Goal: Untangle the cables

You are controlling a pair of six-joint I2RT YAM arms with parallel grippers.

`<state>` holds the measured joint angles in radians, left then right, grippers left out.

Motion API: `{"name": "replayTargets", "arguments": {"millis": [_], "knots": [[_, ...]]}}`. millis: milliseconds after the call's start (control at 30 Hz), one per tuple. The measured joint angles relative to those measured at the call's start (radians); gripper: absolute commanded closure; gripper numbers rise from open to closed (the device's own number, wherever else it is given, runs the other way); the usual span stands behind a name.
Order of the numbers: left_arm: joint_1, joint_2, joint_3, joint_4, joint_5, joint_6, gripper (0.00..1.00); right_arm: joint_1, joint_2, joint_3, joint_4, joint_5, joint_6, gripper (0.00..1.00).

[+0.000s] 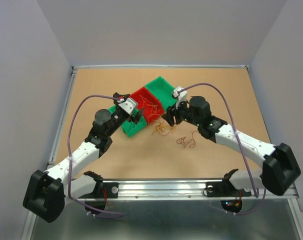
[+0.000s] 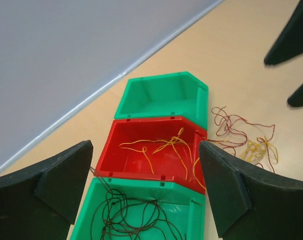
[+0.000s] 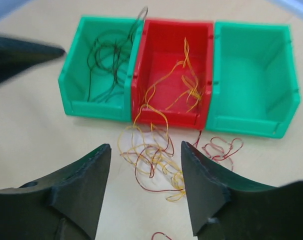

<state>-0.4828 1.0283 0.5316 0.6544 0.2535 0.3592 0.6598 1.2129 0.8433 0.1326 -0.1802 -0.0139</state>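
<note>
Three bins stand in a row. The near green bin holds dark cables, the red bin holds orange-yellow cables, and the far green bin is empty. One dark strand hangs over the green bin's rim beside my left fingers. My left gripper is open and empty above these bins. My right gripper is open and empty, well above a red and yellow tangle on the table in front of the red bin. One yellow strand runs from the tangle over that bin's front wall.
Loose red cable loops lie in front of the empty green bin. A second small bunch of cables lies nearer the right arm. The left gripper's finger shows beside the green bin with the dark cables.
</note>
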Motion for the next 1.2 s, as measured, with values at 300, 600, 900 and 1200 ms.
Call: {"name": "replayTargets", "arguments": {"millis": [300, 600, 900, 1200], "knots": [[0.003, 0.023, -0.002, 0.104, -0.051, -0.006, 0.01, -0.001, 0.369, 0.106, -0.09, 0.013, -0.063, 0.44], [0.003, -0.027, -0.043, 0.169, -0.073, 0.019, 0.01, -0.001, 0.538, 0.258, -0.103, -0.013, -0.134, 0.45], [0.003, -0.027, -0.043, 0.178, -0.079, 0.032, 0.01, -0.001, 0.608, 0.314, -0.165, 0.033, -0.152, 0.5], [0.003, -0.027, -0.043, 0.18, -0.094, 0.035, 0.01, -0.001, 0.588, 0.304, -0.197, 0.045, -0.19, 0.99]]}}
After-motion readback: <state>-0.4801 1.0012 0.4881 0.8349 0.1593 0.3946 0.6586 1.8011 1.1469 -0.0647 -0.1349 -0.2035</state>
